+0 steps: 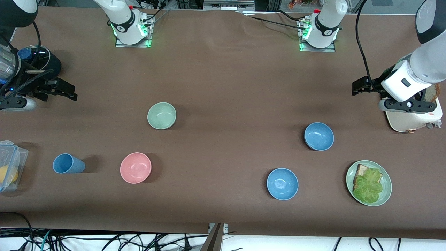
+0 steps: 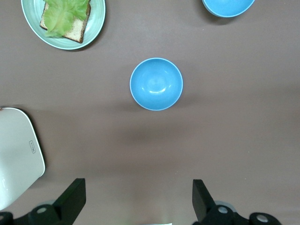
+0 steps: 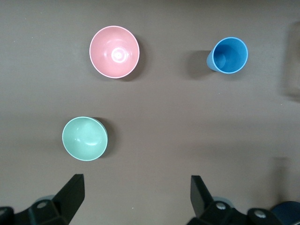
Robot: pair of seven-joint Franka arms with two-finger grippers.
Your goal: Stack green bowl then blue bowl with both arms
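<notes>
Brown tabletop holds everything apart, nothing stacked yet. Right gripper (image 3: 136, 199), spread, hovers near the green bowl (image 3: 85, 138); left gripper (image 2: 139, 201), spread, faces 1 blue bowl (image 2: 156, 84), each likely staged to grasp.

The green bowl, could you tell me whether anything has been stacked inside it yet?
No, the green bowl sits empty on the table, apart from the pink bowl and both blue bowls.
</notes>
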